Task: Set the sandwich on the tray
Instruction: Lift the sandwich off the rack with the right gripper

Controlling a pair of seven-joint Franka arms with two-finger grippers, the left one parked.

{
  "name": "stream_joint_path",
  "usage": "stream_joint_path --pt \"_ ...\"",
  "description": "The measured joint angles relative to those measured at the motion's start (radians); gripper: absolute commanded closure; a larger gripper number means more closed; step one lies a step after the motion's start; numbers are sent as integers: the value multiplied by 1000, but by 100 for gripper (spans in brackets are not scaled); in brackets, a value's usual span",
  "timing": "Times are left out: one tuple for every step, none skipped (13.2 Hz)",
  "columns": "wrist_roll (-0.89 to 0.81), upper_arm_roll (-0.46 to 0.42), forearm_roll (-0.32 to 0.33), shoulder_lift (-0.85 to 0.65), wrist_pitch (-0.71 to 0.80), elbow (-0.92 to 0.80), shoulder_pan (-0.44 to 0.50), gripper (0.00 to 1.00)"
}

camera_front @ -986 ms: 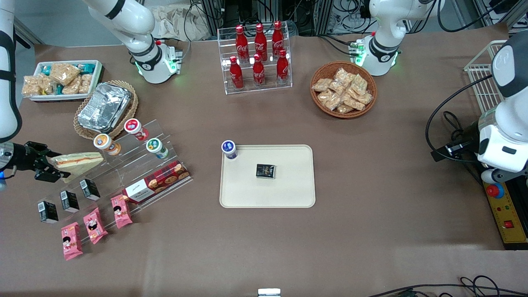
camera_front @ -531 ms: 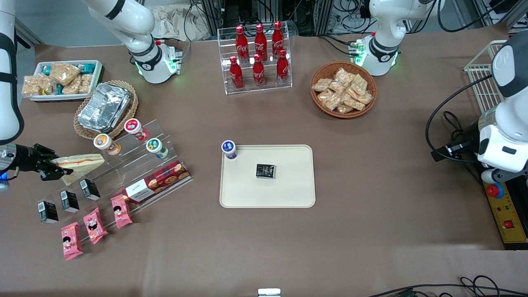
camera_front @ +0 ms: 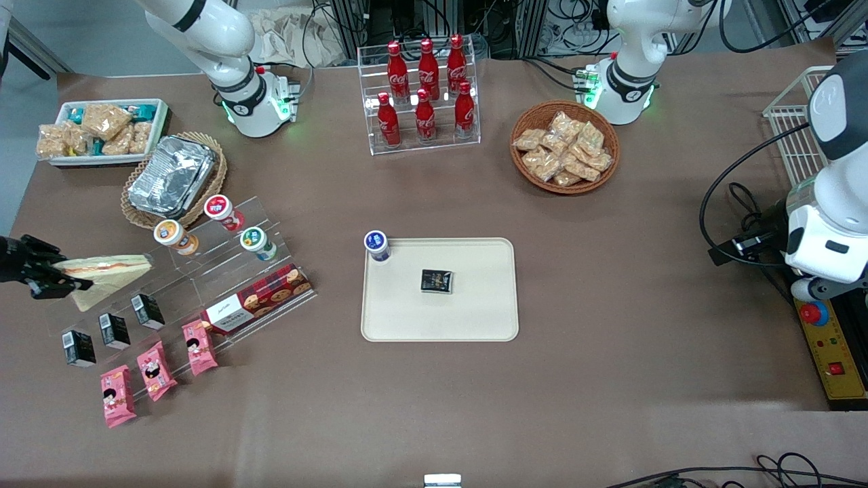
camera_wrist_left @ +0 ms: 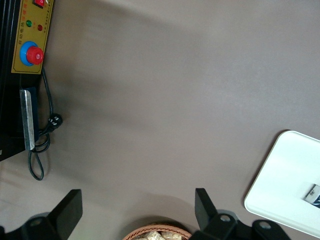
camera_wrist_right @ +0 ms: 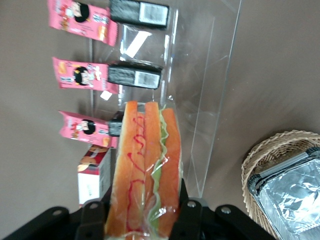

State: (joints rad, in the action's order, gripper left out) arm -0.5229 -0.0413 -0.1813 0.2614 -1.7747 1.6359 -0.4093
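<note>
Gripper [camera_front: 57, 276] at the working arm's end of the table, fingers [camera_wrist_right: 92, 216] pressed in against both flat faces of the sandwich [camera_front: 105, 273] — clamped on its thick end, held clear above the clear acrylic step rack [camera_front: 203, 285]. Wedge lying roughly level, pointed tip reaching out over the rack's upper step. Seen from the right wrist camera: layered edge of the sandwich [camera_wrist_right: 147, 170] facing the lens, red-orange bands and a strip of green between pale bread, clear wrap crinkled near the fingers.

Below the wedge, small black cartons [camera_front: 112, 331] on the rack; nearer the front camera, pink snack packets [camera_front: 156, 369] in a slanted row. Foil container [camera_front: 171, 175] in its wicker basket, farther from the camera than the rack.

Mid-table, well apart from the gripper — the cream-beige tray [camera_front: 475, 318], flat on the brown cloth, with a dark packet [camera_front: 436, 280] near its middle and a blue-lidded cup [camera_front: 376, 245] at one corner.
</note>
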Motion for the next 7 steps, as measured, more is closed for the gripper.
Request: stream_joint_path --pt "0 -2 -1 -2 8 -23 0 53" --pt "0 -6 -2 -2 18 -46 2 53" --pt "3 -13 -4 -4 25 -69 13 52" --pt "5 -21 -6 -9 33 -92 39 52" --pt "5 -25 -7 -15 40 -115 81 52" --pt "5 -29 -7 -24 42 -134 136 52" --pt "3 -31 -8 -31 42 -151 196 52"
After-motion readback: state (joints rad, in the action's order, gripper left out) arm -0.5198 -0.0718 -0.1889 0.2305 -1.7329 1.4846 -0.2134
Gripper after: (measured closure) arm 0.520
